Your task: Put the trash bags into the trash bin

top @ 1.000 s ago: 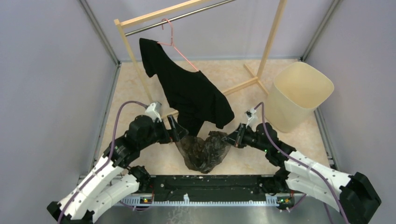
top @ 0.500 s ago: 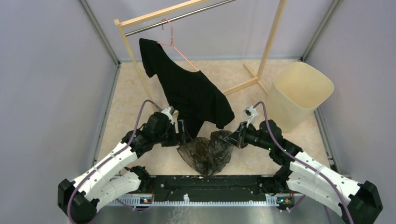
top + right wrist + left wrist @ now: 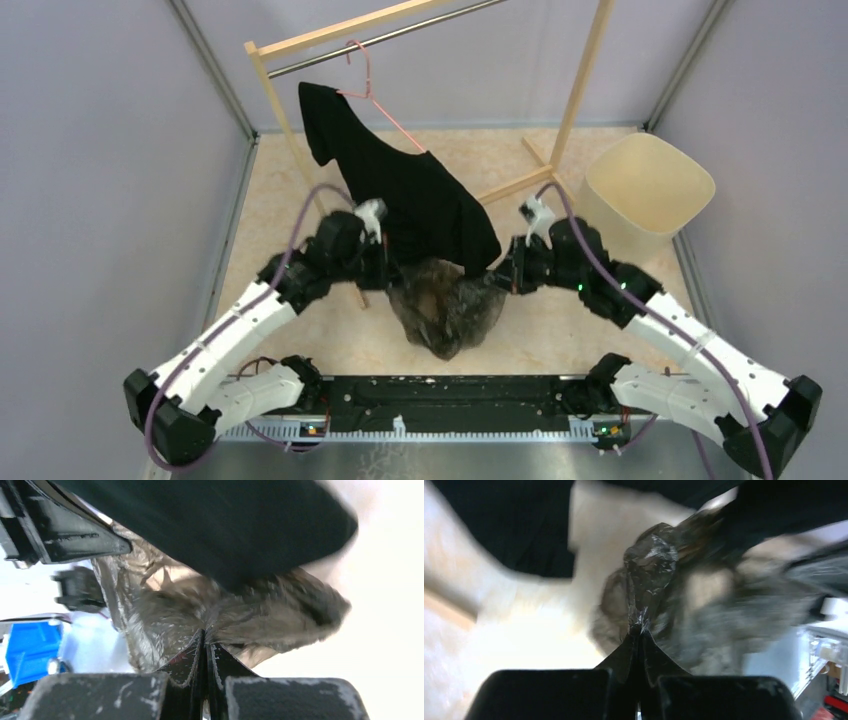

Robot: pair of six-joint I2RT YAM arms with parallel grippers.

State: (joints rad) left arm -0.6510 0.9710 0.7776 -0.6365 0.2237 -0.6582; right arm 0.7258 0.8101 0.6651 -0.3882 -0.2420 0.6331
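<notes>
Beige surface point(image 3: 480, 150); left claw point(image 3: 392, 272) and right claw point(image 3: 503, 278) each pinch trash bags point(image 3: 445, 315), well apart from trash bin point(image 3: 648, 190). Opening step, probably; next, a swing up to billow the bags open.

The beige marbled table point(image 3: 480, 150) carried the cream trash bin point(image 3: 645, 195), which stood upright. Just left of the bin, the wooden clothes rack point(image 3: 578, 85) rested its foot on the table.

no text, label, brand, number or sign can be read in any view.
</notes>
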